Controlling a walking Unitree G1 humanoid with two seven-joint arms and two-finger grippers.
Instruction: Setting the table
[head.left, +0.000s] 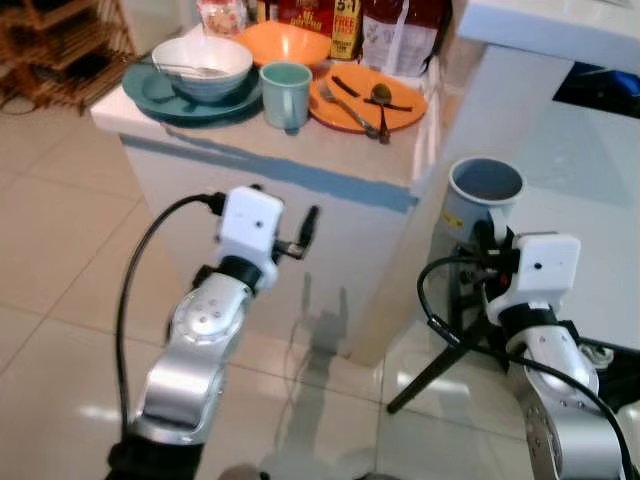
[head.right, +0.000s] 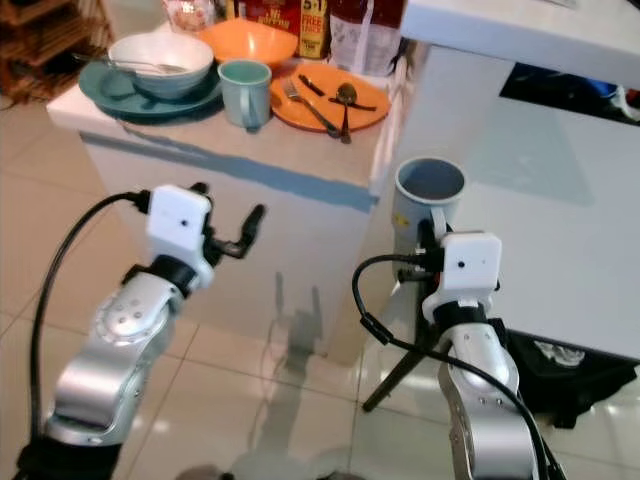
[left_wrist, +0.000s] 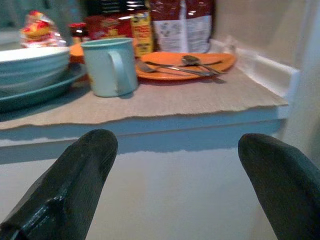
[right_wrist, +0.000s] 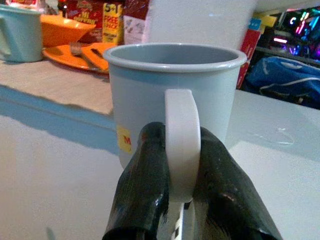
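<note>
Head cameras: a white counter (head.left: 330, 175) stands ahead on a tiled floor (head.left: 50, 260). Along its top sit a teal plate (head.left: 150, 92) at the left end carrying a white bowl (head.left: 205, 62), an orange bowl (head.left: 285, 42) toward the back edge, a pale green mug (head.left: 287, 95) near the front edge, and an orange plate (head.left: 400, 105) at the right end bearing a fork (head.left: 345, 108) and a spoon (head.left: 382, 98). Food packets (head.left: 400, 30) line the back edge. The left gripper (head.left: 305, 232) hangs in front of the counter's face, below the top. The right gripper (head.left: 487, 243) holds a grey mug (head.left: 485, 195) upright beside the counter's right front corner, off the counter and short of a second white surface (head.left: 590, 170).

Left wrist camera: the left gripper's fingers (left_wrist: 75, 180) stand spread wide with nothing between them, level with the counter's front edge; the pale green mug is straight ahead.

Right wrist camera: both fingers (right_wrist: 145, 175) pinch the grey mug's handle. A yellow sticker (right_wrist: 124, 138) shows on the mug wall.
</note>
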